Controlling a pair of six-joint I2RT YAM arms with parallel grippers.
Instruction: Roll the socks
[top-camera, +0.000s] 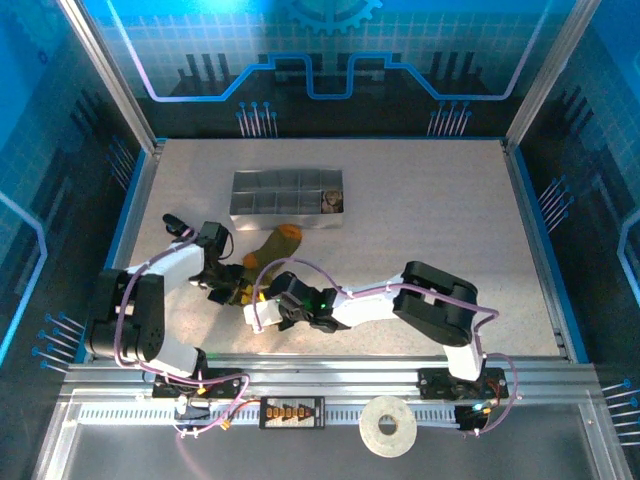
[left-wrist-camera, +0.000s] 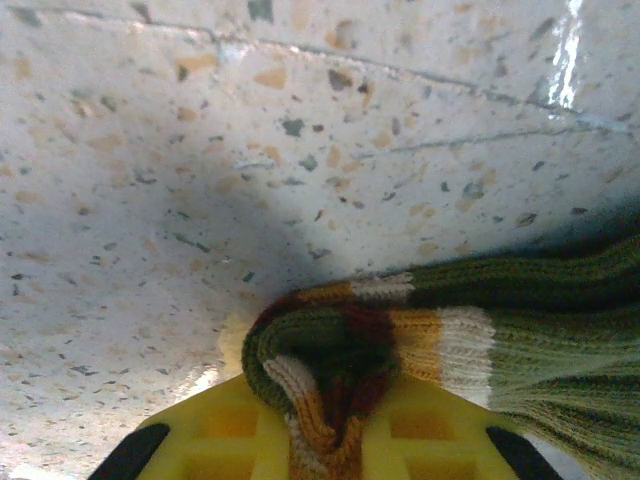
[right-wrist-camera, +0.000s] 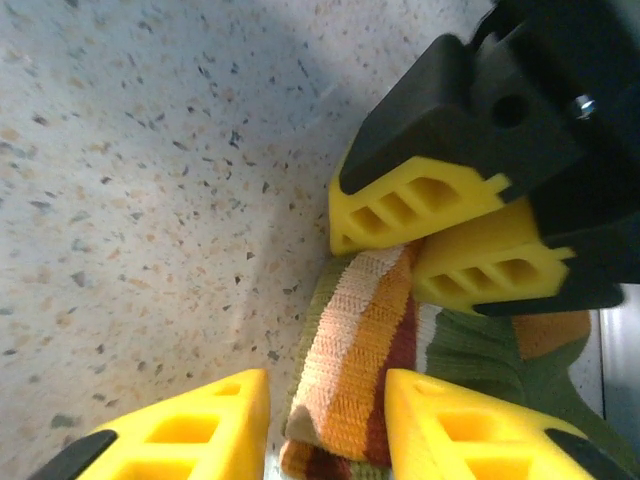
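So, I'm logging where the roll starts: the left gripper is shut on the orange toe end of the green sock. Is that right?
Not the toe. The left gripper is shut on the striped cuff end of the green sock, as the left wrist view shows. The orange toe lies free at the far end in the top view.

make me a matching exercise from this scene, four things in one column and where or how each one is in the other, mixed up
1 green sock
2 grey tray
3 white ring
4 left gripper

a shut on the striped cuff
b on the near metal frame
c far middle of the table
d lying just in front of the tray

Pairs: 1-d, 2-c, 3-b, 4-a
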